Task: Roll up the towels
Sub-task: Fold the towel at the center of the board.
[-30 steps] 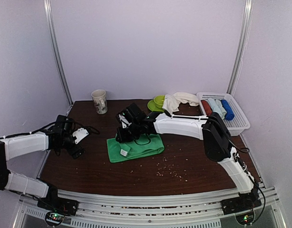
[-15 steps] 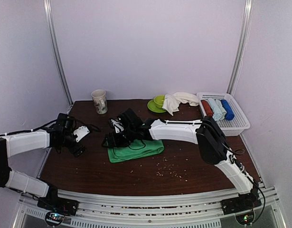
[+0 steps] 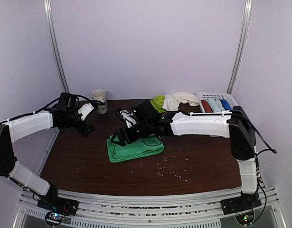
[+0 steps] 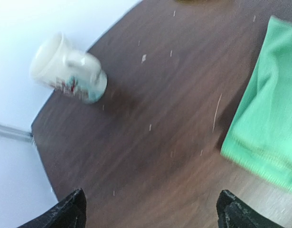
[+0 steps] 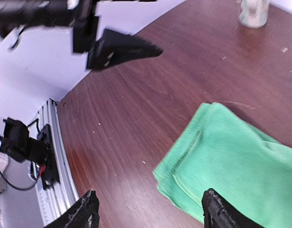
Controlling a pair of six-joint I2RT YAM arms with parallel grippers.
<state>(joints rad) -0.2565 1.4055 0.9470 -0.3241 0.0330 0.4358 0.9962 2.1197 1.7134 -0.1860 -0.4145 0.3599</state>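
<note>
Several pale crumbs speckle the near part of the dark wooden counter. They are plain from the overhead camera, while the wrist cameras catch only a few flecks. Beyond them the bright green towel lies folded flat near the middle of the counter, not rolled. The right tool hangs at that towel's far left corner. Its own camera shows both fingertips spread wide with nothing gripped, only cloth and wood below; whether they touch the cloth cannot be told. That camera shows the towel's stacked folded edges. The left tool is over the counter's left side, well apart from the green towel. In its wrist view it is wide open and empty, with only the dark fingertips showing at the bottom edge. Farther back stands a cream mug with a printed design, blurred in the left wrist view and cut off in the right, so no writing can be read. At the far edge the cream-white towel lies crumpled beside a green bowl. A white basket in the far right corner holds red, pale blue and dark blue rolls, its near side hidden by the right arm.
</note>
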